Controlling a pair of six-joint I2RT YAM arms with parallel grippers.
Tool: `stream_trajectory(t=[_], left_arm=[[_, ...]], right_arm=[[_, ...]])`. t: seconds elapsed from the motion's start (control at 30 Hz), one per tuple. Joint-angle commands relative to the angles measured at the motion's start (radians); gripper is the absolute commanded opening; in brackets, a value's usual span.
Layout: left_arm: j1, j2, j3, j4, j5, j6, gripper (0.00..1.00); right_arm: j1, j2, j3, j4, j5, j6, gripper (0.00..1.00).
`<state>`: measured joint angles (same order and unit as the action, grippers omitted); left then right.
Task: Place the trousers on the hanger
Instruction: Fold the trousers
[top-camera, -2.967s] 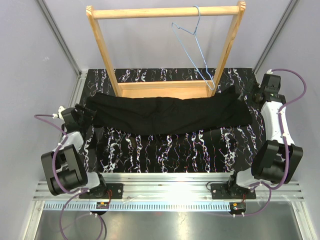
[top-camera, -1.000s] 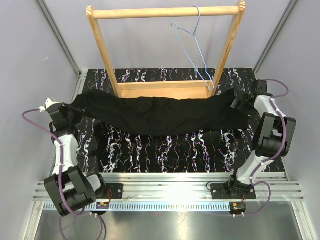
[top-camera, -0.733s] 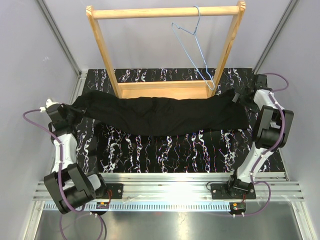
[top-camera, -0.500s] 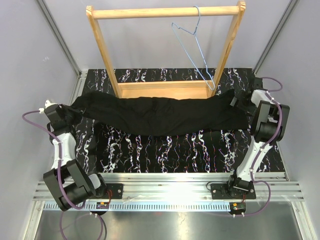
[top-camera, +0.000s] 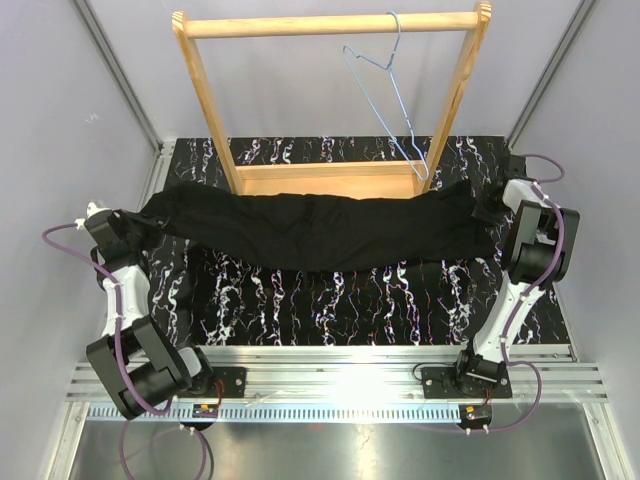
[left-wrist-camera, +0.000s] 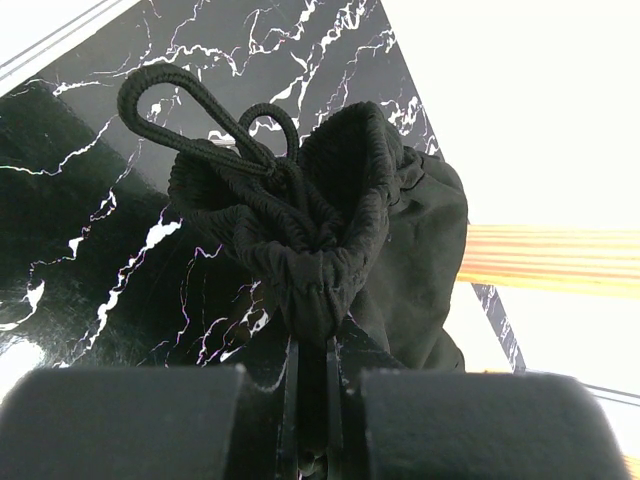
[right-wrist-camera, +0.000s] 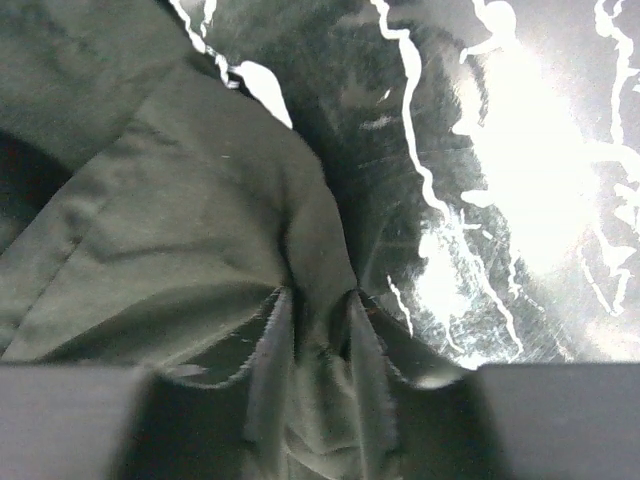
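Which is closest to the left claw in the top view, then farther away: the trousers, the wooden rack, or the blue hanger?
1. The trousers: pinched in the left claw, touching it.
2. The wooden rack: behind, with its left post nearest.
3. The blue hanger: on the rail's right side.

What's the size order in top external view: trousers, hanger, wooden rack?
1. wooden rack: biggest outline, though its top is nearer the camera.
2. trousers: slightly wider but much flatter; close call.
3. hanger: clearly smallest.
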<state>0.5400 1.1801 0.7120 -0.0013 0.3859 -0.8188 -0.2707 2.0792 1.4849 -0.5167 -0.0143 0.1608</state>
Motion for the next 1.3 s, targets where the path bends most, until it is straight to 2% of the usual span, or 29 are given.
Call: stream_trajectory(t=[0.0,0.07,0.1,0.13,0.5,0.73,0.87,1.03,1.27], left_arm=[[0.011,-0.042,0.026,0.038,-0.001,0.017,0.0],[0.009,-0.053,0.024,0.026,-0.016,0.032,0.0],[0.011,-0.063,0.023,0.014,-0.021,0.035,0.0],[0.012,-0.069,0.02,0.008,-0.034,0.036,0.0],[0.014,-0.25,-0.035,-0.189,-0.177,0.122,0.0],[0.041,-0.387,-0.069,-0.319,-0.228,0.178,0.0],[0.048,-0.462,-0.039,-0.408,-0.259,0.22,0.0],[0.048,-0.479,0.047,-0.497,-0.294,0.263,0.0],[0.046,-0.513,0.086,-0.601,-0.306,0.306,0.0]], right_arm=[[0.005,0.006,-0.066,-0.075,-0.049,0.0,0.27],[0.005,-0.023,-0.081,-0.078,-0.062,-0.003,0.18],[0.005,-0.036,-0.1,-0.085,-0.062,-0.004,0.04],[0.005,-0.066,-0.11,-0.086,-0.053,-0.006,0.0],[-0.015,-0.321,-0.279,-0.155,0.073,-0.004,0.0],[-0.022,-0.441,-0.318,-0.216,0.151,0.002,0.0],[-0.044,-0.501,-0.321,-0.249,0.16,-0.009,0.0],[-0.056,-0.553,-0.318,-0.27,0.169,-0.004,0.0],[-0.058,-0.577,-0.336,-0.284,0.188,-0.001,0.0]])
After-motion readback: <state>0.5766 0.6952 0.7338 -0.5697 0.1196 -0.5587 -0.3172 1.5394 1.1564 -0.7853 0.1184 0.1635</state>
